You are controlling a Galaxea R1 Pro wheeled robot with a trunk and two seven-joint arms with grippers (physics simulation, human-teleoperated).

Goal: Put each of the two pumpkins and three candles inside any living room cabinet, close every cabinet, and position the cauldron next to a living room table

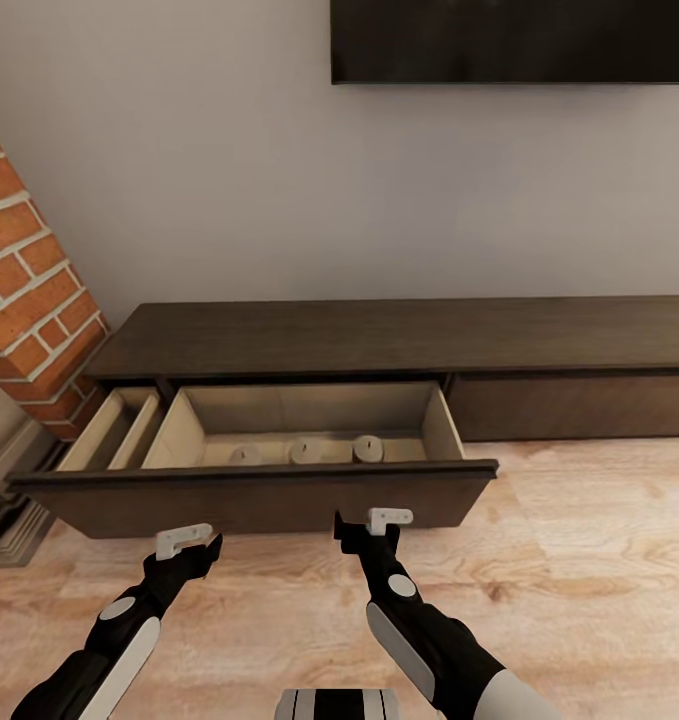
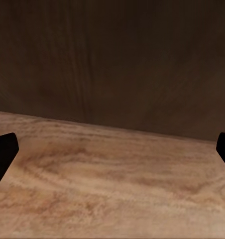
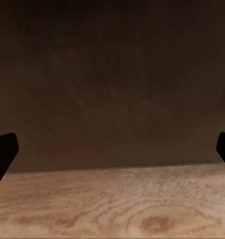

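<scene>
Three candles sit inside the pulled-out drawer of the cabinet, in the middle of the frame. No pumpkins in there, so those are left, and the drawer needs shutting. Left gripper and right gripper are spread wide, holding nothing.

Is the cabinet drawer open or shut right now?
Open. The drawer is pulled out from the cabinet, showing its tan interior and three candles inside.

Long dark brown cabinet, drawer pulled open, three stubby grey candles upright inside, side by side
</scene>
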